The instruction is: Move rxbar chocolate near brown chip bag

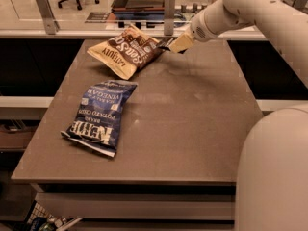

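Observation:
The brown chip bag [126, 52], tan-yellow and dark brown, lies at the far left part of the table [192, 124]. My gripper [171, 44] reaches in from the upper right and hangs just above the table at the bag's right edge. It is shut on the rxbar chocolate [164, 43], a small dark bar that sticks out leftward from the cream fingers [181, 43] and almost touches the bag. Only the bar's end shows.
A blue Kettle chip bag [98, 115] lies on the table's left side, nearer the front. A ledge with metal posts [168, 6] runs behind the table's far edge. My arm's white body [274, 172] fills the lower right.

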You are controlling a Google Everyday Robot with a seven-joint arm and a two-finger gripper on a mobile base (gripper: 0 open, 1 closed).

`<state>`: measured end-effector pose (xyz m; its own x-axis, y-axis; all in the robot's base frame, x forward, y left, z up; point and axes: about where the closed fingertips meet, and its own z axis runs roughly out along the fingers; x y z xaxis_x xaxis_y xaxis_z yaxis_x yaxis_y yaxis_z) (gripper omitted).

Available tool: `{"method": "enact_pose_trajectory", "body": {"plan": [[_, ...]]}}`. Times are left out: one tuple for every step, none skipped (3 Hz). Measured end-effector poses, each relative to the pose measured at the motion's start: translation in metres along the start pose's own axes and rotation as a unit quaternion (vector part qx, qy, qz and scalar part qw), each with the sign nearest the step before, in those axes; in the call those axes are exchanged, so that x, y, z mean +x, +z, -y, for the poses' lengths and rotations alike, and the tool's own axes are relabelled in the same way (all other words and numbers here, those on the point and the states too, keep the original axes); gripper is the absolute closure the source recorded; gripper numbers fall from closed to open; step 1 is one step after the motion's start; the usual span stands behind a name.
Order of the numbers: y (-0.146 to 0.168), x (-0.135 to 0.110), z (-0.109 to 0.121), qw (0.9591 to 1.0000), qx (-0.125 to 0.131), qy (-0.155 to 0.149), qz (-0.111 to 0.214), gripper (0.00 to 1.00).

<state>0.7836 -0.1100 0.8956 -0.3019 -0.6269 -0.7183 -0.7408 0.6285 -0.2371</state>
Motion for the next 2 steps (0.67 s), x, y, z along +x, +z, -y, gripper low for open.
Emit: {"method": "enact_pose_trajectory", "body": {"plan": [[0.0013,0.0013,-0.0007,1.0,-0.001,0.0,-0.002,0.81],[0.0043,0.0014,-0.0025,1.0,-0.003,-0.001,-0.003,0.59]]}}
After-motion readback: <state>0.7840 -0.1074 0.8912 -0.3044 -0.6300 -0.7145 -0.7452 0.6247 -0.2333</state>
